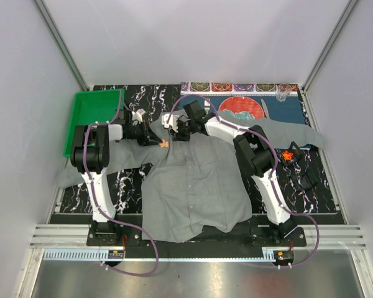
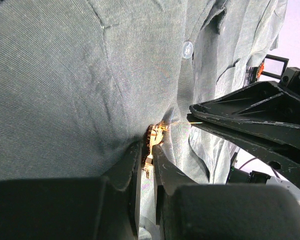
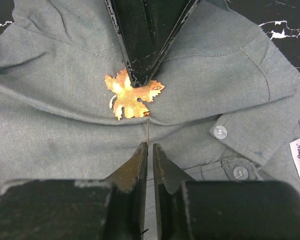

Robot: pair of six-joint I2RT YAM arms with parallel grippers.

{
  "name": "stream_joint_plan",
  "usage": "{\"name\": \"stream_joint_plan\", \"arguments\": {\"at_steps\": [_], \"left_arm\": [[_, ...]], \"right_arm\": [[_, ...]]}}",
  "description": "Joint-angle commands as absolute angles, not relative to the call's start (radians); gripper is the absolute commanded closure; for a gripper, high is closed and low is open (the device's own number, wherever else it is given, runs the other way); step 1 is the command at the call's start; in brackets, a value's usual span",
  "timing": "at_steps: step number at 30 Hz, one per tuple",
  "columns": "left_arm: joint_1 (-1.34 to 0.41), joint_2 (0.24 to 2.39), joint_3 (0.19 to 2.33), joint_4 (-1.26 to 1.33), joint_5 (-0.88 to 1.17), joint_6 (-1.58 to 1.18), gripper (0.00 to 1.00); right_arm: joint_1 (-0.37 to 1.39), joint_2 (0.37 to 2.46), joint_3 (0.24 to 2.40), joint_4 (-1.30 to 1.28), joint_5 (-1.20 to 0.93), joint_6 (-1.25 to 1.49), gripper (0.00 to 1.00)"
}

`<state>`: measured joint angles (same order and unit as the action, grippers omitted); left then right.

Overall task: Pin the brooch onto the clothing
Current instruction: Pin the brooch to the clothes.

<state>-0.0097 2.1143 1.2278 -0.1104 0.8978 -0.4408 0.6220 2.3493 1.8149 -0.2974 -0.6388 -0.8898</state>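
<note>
Left gripper [image 3: 139,80] pinches the brooch [image 3: 127,100] against the shirt [image 3: 65,145]; I see the right gripper [image 3: 150,147] closed on its pin [image 3: 148,131].

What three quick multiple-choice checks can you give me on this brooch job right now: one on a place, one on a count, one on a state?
1. Where does the green tray sit on the table?
A. far left corner
B. near right corner
C. middle, under the arms

2. How many pale buttons show on the shirt in the right wrist view?
A. none
B. two
C. five

3. What is the left claw doing?
A. hanging open above the tray
B. clamped on the gold leaf brooch
C. pinching a button

Answers:
1. A: in the overhead view the tray lies at the top left, beyond the left arm.
2. B: one button sits by the collar and one just below it.
3. B: its two fingertips meet on the upper edge of the leaf, which lies against the shirt.
</note>
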Motion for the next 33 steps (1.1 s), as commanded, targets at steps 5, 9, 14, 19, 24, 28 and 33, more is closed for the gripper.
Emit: {"name": "stream_joint_plan", "arguments": {"at_steps": [5, 9, 14, 19, 24, 28, 33], "left_arm": [[-0.021, 2.111, 1.216, -0.117, 0.891, -0.413, 0.99], [-0.021, 2.1, 1.218, -0.117, 0.903, -0.414, 0.94], [-0.017, 2.065, 1.194, -0.06, 0.949, -0.437, 0.87], [-0.009, 2.026, 1.148, 0.021, 0.998, -0.5, 0.75], [-0.008, 1.987, 1.118, 0.092, 1.016, -0.548, 0.64], [-0.003, 1.979, 1.109, 0.124, 1.022, -0.575, 0.62], [-0.005, 2.006, 1.121, 0.13, 1.023, -0.591, 0.62]], "right_arm": [[0.634, 2.361, 1.865, -0.307, -0.669, -0.882, 0.94], [0.64, 2.355, 1.865, -0.308, -0.676, -0.882, 1.0], [0.644, 2.356, 1.878, -0.313, -0.676, -0.877, 1.0], [0.644, 2.353, 1.879, -0.314, -0.673, -0.874, 1.0], [0.646, 2.349, 1.881, -0.316, -0.678, -0.871, 1.0], [0.652, 2.347, 1.881, -0.314, -0.683, -0.873, 1.0], [0.653, 2.35, 1.885, -0.316, -0.683, -0.873, 1.0]]}}
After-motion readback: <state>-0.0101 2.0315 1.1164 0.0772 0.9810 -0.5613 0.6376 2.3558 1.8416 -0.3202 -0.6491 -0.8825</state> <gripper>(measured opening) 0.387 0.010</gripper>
